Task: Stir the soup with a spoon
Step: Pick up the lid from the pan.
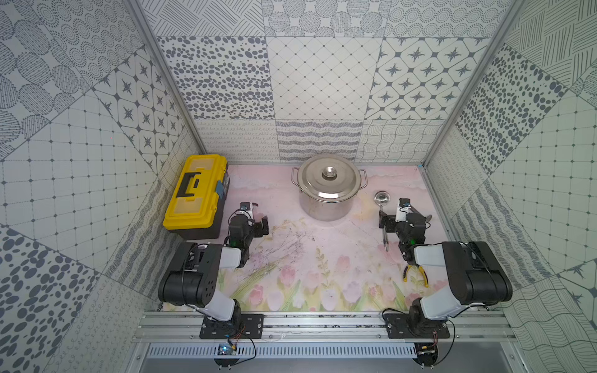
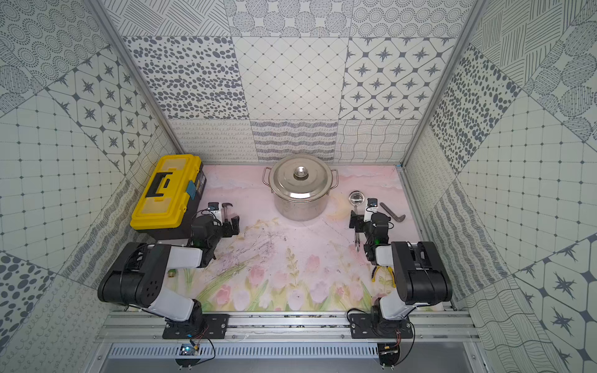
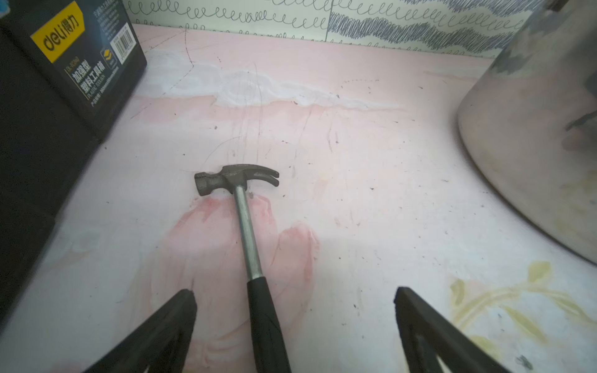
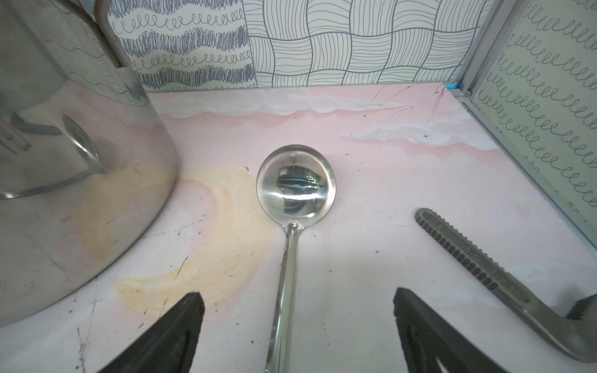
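A steel pot point(image 1: 324, 206) stands at the back middle of the mat with its flat lid point(image 1: 329, 185) on, so the soup is hidden. The spoon point(image 1: 382, 197), an all-steel ladle, lies flat to the pot's right with its bowl toward the back wall and its bowl up point(image 4: 295, 187). My right gripper point(image 4: 298, 297) hovers open over the ladle's thin handle, one finger on each side, not touching it. My left gripper point(image 3: 295, 292) is open too, left of the pot, straddling the dark grip of a small hammer point(image 3: 237, 179) without touching it.
A yellow toolbox point(image 1: 193, 190) stands at the back left, close to my left arm. A grey wrench point(image 4: 468, 258) lies right of the ladle near the side wall. Yellow-handled pliers point(image 1: 416, 274) lie under my right arm. Patterned walls close in three sides.
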